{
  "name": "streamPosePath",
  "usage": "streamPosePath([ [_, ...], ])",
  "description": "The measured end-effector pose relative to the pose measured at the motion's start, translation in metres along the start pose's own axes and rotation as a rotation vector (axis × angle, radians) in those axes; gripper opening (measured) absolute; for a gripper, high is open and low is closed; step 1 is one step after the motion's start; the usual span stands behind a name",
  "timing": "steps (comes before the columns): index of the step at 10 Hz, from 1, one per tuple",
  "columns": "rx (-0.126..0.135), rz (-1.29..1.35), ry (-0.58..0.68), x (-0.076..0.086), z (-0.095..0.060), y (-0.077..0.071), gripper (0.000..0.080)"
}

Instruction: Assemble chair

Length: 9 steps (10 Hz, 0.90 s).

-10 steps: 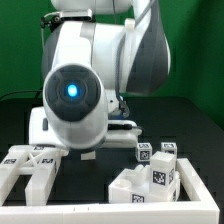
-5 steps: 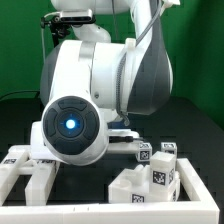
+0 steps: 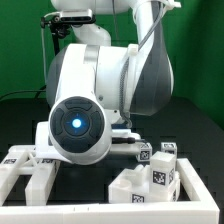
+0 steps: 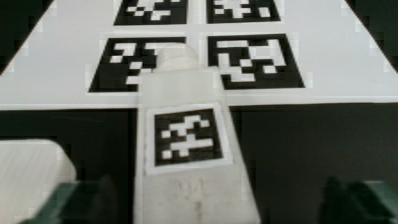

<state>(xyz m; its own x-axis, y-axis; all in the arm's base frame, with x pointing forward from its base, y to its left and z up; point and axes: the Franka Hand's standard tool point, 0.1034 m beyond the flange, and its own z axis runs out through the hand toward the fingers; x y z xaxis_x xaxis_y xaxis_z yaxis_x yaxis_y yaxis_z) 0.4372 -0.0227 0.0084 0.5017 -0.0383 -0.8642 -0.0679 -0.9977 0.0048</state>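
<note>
A white chair bar (image 4: 187, 130) with one black-and-white tag lies lengthwise between my fingers in the wrist view. Its far end reaches the marker board (image 4: 54, 85). My gripper (image 4: 217, 205) straddles the bar's near end, open, with a dark gap between the bar and each fingertip (image 4: 80, 203). In the exterior view the bulk of the arm (image 3: 100, 95) hides the gripper and this bar. More white chair parts with tags stand at the front on the exterior view's right (image 3: 158, 178) and left (image 3: 30, 168).
The black tabletop (image 4: 311, 140) lies on both sides of the bar. A white piece (image 4: 32, 165) sits close beside the bar near one finger. A low white wall (image 3: 203, 185) runs along the front on the exterior view's right.
The arm has come down and forward in the exterior view, its blue-lit joint now lower. The chair parts at the front have not moved.
</note>
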Motion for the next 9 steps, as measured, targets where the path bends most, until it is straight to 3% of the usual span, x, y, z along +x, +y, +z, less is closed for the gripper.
streamPosePath([
  [1, 0.0, 0.0, 0.0, 0.0, 0.0, 0.0, 0.0404],
  [2, 0.0, 0.0, 0.0, 0.0, 0.0, 0.0, 0.0404],
  [3, 0.0, 0.0, 0.0, 0.0, 0.0, 0.0, 0.0291],
  [6, 0.0, -0.003, 0.001, -0.002, -0.009, -0.001, 0.0291],
  [9, 0.004, -0.011, -0.007, -0.02, -0.054, -0.011, 0.0291],
])
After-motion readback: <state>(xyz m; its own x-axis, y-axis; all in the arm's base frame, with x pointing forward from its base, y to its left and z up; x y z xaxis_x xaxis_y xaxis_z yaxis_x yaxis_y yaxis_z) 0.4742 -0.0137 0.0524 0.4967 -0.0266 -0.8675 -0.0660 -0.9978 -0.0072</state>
